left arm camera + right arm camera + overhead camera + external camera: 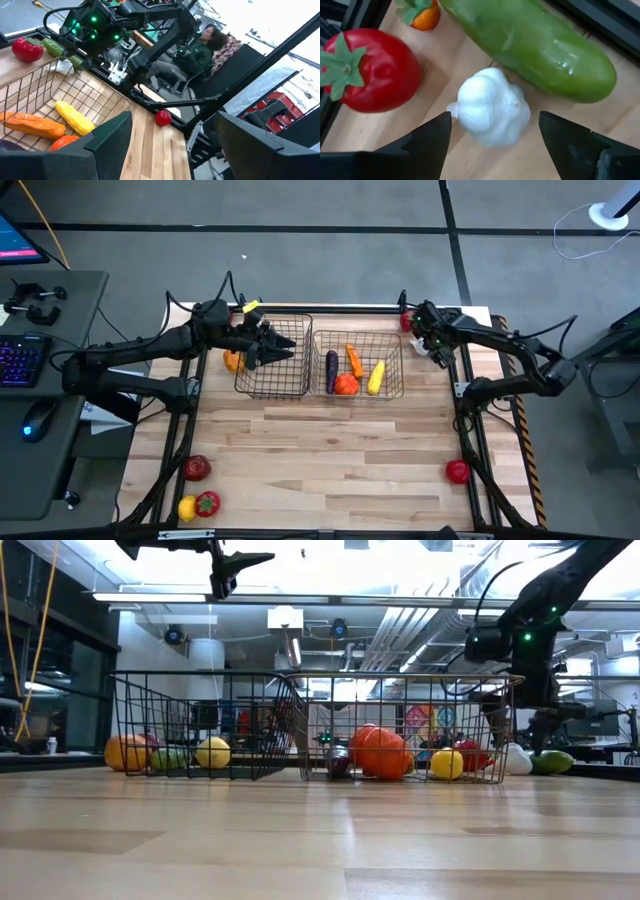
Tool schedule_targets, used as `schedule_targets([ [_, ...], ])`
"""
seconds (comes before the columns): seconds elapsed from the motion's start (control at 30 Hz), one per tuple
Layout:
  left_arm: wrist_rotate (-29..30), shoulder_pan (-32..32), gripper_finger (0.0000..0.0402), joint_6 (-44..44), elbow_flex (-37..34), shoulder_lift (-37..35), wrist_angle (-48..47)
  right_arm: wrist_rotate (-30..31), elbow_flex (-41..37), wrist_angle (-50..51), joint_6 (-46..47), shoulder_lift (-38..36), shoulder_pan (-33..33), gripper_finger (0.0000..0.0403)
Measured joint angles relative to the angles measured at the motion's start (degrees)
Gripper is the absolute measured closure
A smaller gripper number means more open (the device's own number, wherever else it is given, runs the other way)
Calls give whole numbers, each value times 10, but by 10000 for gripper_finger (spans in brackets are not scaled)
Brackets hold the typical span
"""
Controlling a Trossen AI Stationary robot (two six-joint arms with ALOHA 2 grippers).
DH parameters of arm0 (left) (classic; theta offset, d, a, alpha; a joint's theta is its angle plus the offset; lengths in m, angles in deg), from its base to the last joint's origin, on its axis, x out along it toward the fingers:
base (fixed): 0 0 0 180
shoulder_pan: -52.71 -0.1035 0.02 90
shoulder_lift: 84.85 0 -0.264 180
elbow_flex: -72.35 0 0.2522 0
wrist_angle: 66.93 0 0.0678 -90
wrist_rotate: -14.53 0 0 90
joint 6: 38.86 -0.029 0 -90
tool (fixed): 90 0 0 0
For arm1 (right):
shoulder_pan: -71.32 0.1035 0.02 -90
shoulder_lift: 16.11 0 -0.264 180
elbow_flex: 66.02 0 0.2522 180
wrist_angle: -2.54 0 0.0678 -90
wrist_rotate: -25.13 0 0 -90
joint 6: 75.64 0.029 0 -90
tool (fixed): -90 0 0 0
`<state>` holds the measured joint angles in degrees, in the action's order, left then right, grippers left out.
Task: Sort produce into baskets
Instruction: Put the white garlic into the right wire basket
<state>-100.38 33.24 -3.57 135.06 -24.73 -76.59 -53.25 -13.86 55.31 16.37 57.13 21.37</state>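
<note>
Two baskets sit side by side at the table's far edge in the high view: the narrower basket (pixel 272 357) under the left gripper (pixel 285 346), the wider basket (pixel 358 364) holding a carrot (pixel 354 360) and corn (pixel 376 377). The right gripper (pixel 437 350) hangs beside that basket's right wall.

Low view: left gripper (pixel 262 559) hovers high, holding nothing.

Right wrist view: a white garlic bulb (pixel 492 108) lies between the spread fingers (pixel 427 142) (untouched), beside a cucumber (pixel 540 45) and tomato (pixel 372 70).
</note>
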Motion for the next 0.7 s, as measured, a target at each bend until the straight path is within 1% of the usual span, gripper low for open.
schedule_targets([
  [0.23,0,0,126,0,0,0,0,-3,0,-18,-21,28,-7,111],
  [0.47,0,0,126,6,0,0,0,-3,0,-15,-34,47,-7,115],
  [0.57,0,0,126,7,0,0,-1,-3,0,-11,-40,51,-7,131],
  [0.7,0,0,126,6,0,0,-1,-4,0,-9,-55,51,-7,172],
])
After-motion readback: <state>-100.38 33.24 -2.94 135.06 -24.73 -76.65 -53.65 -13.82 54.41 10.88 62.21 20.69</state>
